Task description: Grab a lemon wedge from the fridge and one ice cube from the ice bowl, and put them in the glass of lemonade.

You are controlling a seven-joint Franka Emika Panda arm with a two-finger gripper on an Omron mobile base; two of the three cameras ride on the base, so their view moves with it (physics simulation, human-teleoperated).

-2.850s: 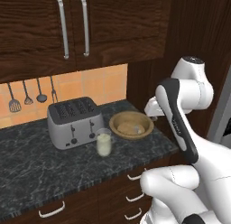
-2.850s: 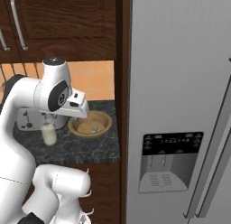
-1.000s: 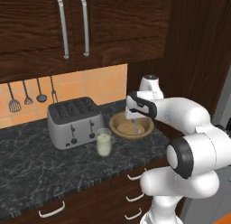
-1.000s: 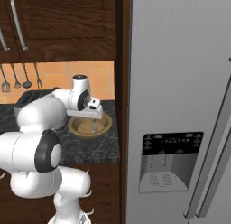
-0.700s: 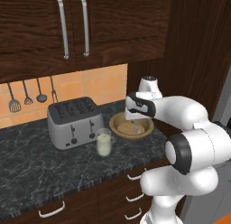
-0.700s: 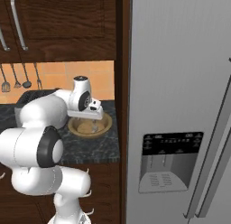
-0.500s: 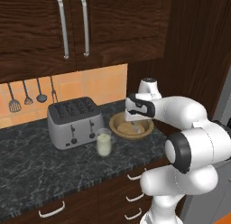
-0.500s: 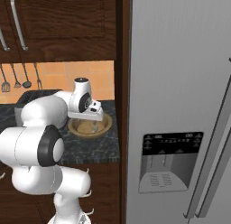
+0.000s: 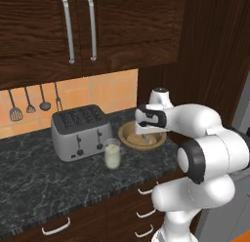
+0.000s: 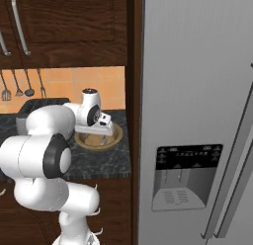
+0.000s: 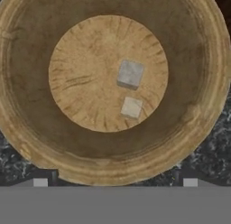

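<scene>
Hand view looks straight down into the round, shallow tan wooden ice bowl (image 11: 27, 128), whose flat pale floor carries two small pale grey ice cubes (image 11: 130, 74), one just beside the other near the middle. Two light finger tips (image 11: 40, 182) stand far apart at the bottom of that view, one at each side over the near rim, so the gripper (image 11: 115, 182) is spread wide with nothing between its fingers. Dark speckled stone shows outside the bowl's rim.

From the left base view, the white arm reaches over the black marbled counter (image 9: 44, 187) and its gripper (image 9: 146, 136) hangs over the ice bowl (image 9: 128, 134), close above its inside. A small clear tumbler of pale yellowish-white lemonade (image 9: 112, 155) stands on the counter, near the bowl on its left and just in front of the silver four-slot toaster (image 9: 78, 131). Dark wooden wall cabinets with long metal handles (image 9: 68, 30) hang above, and dark utensils (image 9: 30, 103) hang on the orange tiled wall.

From the right base view, the gripper (image 10: 93, 135) sits over the same bowl (image 10: 114, 139), and the tall light-grey two-door fridge (image 10: 197, 81) with its black dispenser panel (image 10: 185, 177) stands shut to the right of the counter. The lemon wedge cannot be made out
</scene>
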